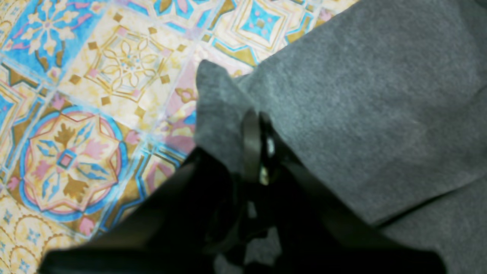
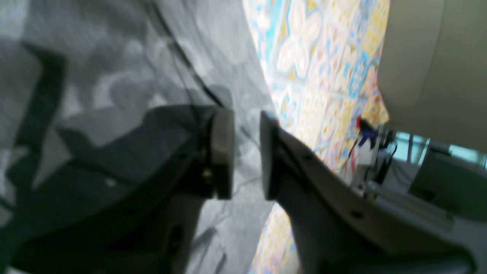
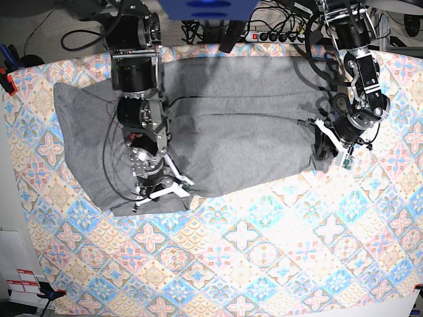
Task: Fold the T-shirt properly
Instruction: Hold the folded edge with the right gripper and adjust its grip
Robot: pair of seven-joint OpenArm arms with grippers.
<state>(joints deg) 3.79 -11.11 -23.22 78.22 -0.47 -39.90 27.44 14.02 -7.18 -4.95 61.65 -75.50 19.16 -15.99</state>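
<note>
The heather-grey T-shirt [image 3: 231, 125] lies spread across the far half of the patterned tablecloth [image 3: 264, 264]. My left gripper [image 3: 325, 150] is at the shirt's right edge. In the left wrist view it [image 1: 259, 127] is shut on a pinched corner of the T-shirt [image 1: 361, 114], lifted slightly off the tablecloth [image 1: 95, 95]. My right gripper [image 3: 164, 191] is at the shirt's lower left hem. In the right wrist view it [image 2: 245, 152] is open, its fingers [image 2: 222, 152] a small gap apart over the edge of the T-shirt [image 2: 114, 57]. The neck label is not visible.
A power strip [image 3: 277, 36] and cables lie behind the table's far edge. A red clamp [image 3: 8, 82] sits at the left edge. White papers [image 3: 20, 277] lie off the table at the bottom left. The tablecloth's near half shows bare pattern.
</note>
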